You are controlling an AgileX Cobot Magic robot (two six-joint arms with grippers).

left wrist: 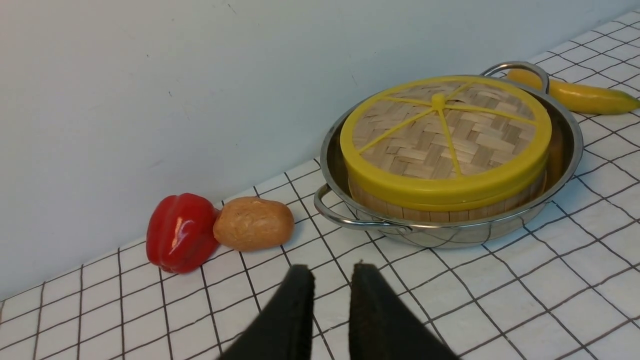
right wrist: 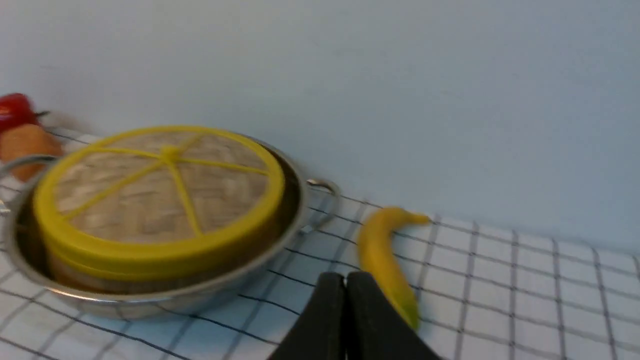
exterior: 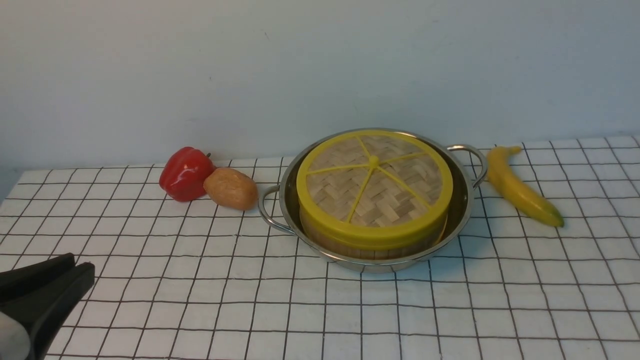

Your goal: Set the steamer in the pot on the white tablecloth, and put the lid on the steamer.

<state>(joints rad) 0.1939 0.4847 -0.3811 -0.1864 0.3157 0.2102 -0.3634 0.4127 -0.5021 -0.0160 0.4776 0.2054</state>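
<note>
Stainless pot (exterior: 372, 266) holds the lidded steamer (exterior: 372, 250); left gripper's (left wrist: 332, 300) jaws apart, right gripper's (right wrist: 344, 287) together.

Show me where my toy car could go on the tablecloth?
Bare cloth lies in front of the pot, and right of the banana. It's crowded where the brown potato-like thing sits against the red pepper, and where the banana nears the pot's handle.

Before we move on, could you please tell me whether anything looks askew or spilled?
Nothing stands out: the lid sits evenly on the steamer inside the pot, and no spill shows.
</note>
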